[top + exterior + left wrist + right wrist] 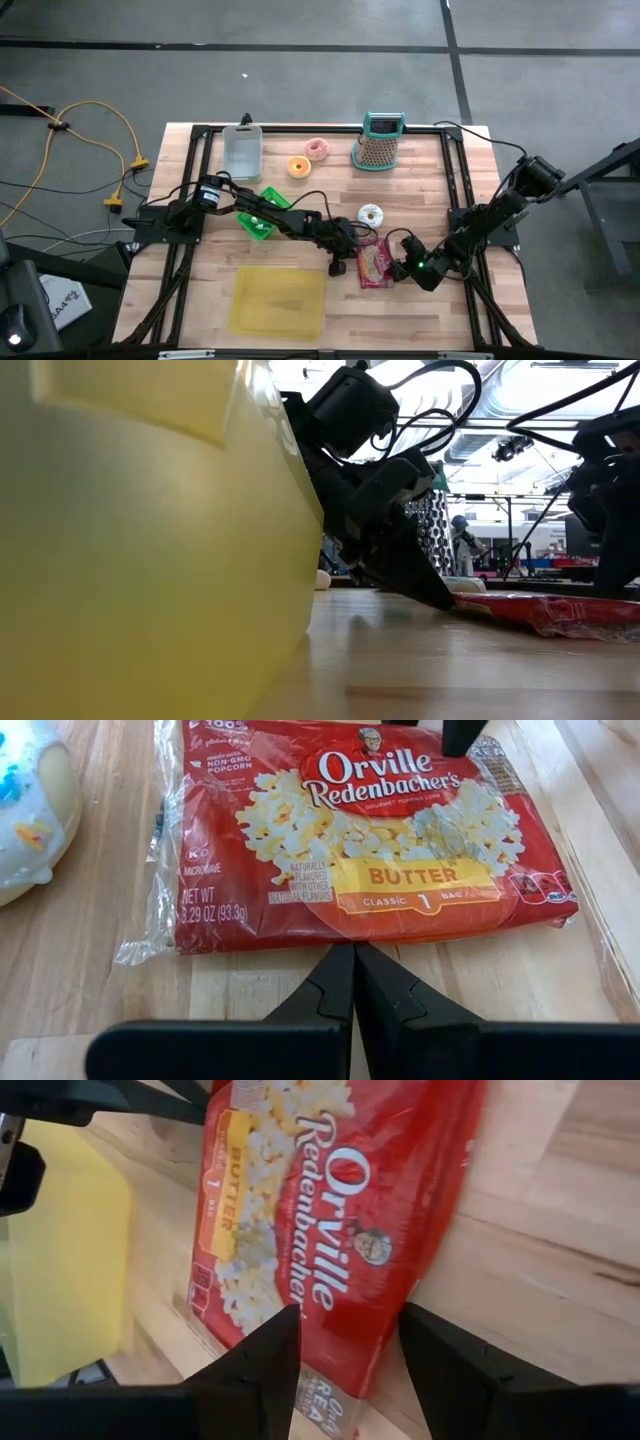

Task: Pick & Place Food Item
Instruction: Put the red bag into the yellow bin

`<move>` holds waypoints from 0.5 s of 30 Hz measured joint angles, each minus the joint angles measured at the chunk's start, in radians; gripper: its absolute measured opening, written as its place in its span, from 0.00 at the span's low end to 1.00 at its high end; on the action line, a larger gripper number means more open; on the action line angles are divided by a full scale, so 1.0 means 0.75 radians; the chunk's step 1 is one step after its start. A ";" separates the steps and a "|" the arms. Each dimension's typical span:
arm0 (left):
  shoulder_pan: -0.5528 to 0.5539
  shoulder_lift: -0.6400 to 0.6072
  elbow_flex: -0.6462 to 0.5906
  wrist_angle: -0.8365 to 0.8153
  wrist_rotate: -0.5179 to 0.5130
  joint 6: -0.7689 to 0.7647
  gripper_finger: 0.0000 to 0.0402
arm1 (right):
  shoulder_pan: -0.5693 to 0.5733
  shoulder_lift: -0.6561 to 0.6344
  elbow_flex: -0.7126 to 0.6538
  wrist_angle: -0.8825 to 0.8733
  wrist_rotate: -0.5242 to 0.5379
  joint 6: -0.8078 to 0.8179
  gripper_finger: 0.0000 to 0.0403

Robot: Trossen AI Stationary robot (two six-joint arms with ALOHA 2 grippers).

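Right gripper (345,1355) straddles popcorn bag (374,264), lying flat, lengthwise front-to-back.

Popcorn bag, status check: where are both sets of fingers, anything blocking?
Left gripper shut, tips on the table beside the popcorn bag. Right gripper open, fingers straddling the bag's end. Bag flat on the table. Frosted donut close by, not blocking.

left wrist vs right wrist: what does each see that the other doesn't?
Only the left wrist view: a white frosted donut beside the popcorn bag, and the left hand shut, short of the bag's long edge.

Only the right wrist view: the yellow bin beyond the bag, and the right hand open, its fingers either side of the bag's end.

Both: the red butter popcorn bag lying flat on the wooden table.
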 joint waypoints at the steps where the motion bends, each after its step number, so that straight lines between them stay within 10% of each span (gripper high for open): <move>1: 0.000 0.000 0.000 0.000 0.000 0.000 0.00 | 0.000 0.008 0.000 0.013 0.001 0.000 0.40; 15: 0.000 0.000 0.000 -0.003 0.027 -0.010 0.00 | 0.001 0.030 -0.002 0.115 0.078 -0.059 0.40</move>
